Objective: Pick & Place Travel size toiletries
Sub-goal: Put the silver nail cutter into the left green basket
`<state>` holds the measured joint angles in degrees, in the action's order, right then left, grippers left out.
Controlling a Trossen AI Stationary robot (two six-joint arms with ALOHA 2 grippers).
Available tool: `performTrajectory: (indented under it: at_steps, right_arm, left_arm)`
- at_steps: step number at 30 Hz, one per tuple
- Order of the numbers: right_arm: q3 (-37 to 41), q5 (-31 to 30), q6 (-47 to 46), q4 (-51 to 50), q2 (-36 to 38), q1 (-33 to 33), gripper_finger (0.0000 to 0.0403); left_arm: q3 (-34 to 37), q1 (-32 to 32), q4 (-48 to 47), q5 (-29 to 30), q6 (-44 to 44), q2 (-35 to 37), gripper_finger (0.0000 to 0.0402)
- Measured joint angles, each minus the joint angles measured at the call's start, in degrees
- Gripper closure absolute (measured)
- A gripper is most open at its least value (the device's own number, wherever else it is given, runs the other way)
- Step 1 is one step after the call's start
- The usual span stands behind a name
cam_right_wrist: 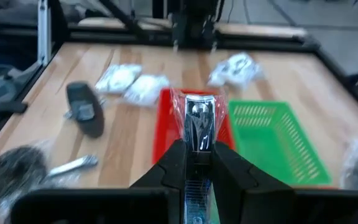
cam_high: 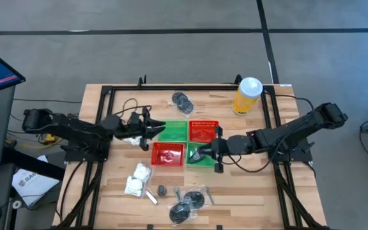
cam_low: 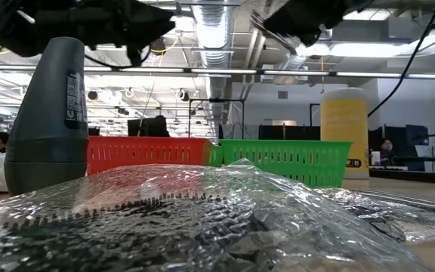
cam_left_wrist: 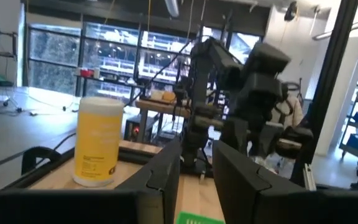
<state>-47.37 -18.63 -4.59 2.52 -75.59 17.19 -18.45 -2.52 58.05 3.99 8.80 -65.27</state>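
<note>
Right end effector [cam_right_wrist: 197,163] pinching silvery nail clipper above baskets [cam_high: 202,131], left end effector [cam_left_wrist: 196,163] fingers narrowly parted, empty

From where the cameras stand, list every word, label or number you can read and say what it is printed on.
None can be read in full.
Small dark bottle: white vertical lettering, too blurred to read.
Yellow cup: a printed label with fine lines, too small to read.
White paper on the floor left of the table: a dark logo, illegible.
The silvery nail clipper held in the right gripper: no print legible.
</note>
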Motion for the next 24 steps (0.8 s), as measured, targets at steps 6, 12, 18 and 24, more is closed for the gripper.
performTrajectory:
  at_steps: [6, 12, 18, 24]
  right_arm:
    - [0.0, 0.14, 3.0, 4.24, 0.0, -2.99, 0.0363]
    - [-0.02, 0.46, 5.1, 7.73, -0.02, -5.12, 0.0363]
    - [-0.02, 0.57, 6.14, 10.09, -0.02, -5.75, 0.0363]
    - [-0.02, 0.59, 6.72, 11.78, -0.02, -5.85, 0.0363]
  left_arm:
    - [-4.42, -0.02, 0.04, -4.16, -2.85, -7.04, 0.0314]
    - [-7.78, -0.02, 0.51, -6.98, -4.08, -11.53, 0.0314]
    - [-10.5, -0.04, 2.58, -6.95, -4.09, -16.37, 0.0314]
    - [-13.97, 0.54, 3.51, -7.12, -6.78, -20.44, 0.0314]
